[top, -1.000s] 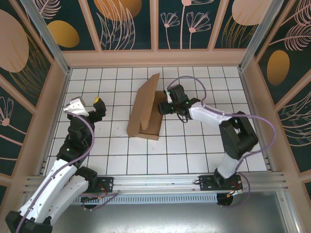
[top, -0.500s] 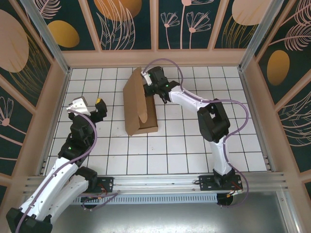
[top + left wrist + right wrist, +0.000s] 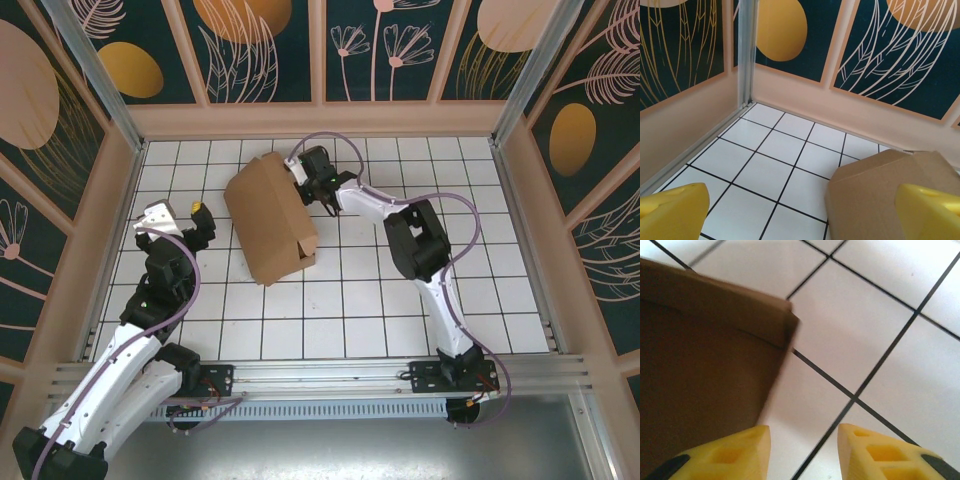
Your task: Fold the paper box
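Note:
The paper box is plain brown cardboard, partly folded, leaning over to the left on the white tiles with a broad panel facing up. My right gripper is at the box's far right corner. In the right wrist view its yellow fingers stand apart with only tile between them, and the box lies just left of the right gripper. My left gripper hovers wide open to the left of the box, apart from it. The left wrist view has the box at lower right, ahead of the left gripper.
A walled enclosure with patterned panels surrounds the tiled floor. The left wall and corner post are close to my left gripper. Open tiles lie in front of and to the right of the box.
The right arm swung toward the far left and its jaws narrowed. The box's upright panel tipped over to the left. The left arm barely moved.

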### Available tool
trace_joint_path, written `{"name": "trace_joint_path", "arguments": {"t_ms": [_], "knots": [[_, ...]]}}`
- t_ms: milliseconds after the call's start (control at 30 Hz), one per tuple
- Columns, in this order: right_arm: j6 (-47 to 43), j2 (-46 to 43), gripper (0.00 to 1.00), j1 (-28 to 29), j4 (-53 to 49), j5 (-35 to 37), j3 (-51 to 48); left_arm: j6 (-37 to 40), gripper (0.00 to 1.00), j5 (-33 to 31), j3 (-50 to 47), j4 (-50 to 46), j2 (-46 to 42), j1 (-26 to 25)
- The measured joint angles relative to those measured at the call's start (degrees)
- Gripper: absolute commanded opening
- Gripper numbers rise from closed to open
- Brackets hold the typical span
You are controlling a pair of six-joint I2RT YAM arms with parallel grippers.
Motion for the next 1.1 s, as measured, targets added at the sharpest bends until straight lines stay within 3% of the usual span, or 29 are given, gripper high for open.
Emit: {"name": "trace_joint_path", "arguments": {"t_ms": [233,533,633,833,933,1100], "knots": [[3.58,0.81,0.38,-3.15,-0.02,0.74,-2.78,-0.02,0.95,-0.26,0.00,0.00,-0.07,0.00],[12.26,-13.38,0.35,-3.02,5.20,3.34,-28.02,-0.17,0.95,-0.02,0.00,0.00,-0.74,0.00],[15.98,-17.99,0.36,-1.55,6.45,4.85,-34.80,-0.20,0.95,0.46,0.00,0.00,-0.74,0.00],[25.77,-29.86,0.43,7.10,6.45,7.80,-47.65,-0.68,0.95,0.83,0.00,0.00,-0.70,0.00],[27.65,-33.31,0.43,10.88,6.47,7.19,-47.84,-1.03,0.95,0.83,0.00,0.00,-0.70,0.00],[26.32,-31.91,0.39,12.22,4.09,5.92,-37.94,-1.05,0.95,0.87,0.00,0.00,-0.70,0.00]]}}
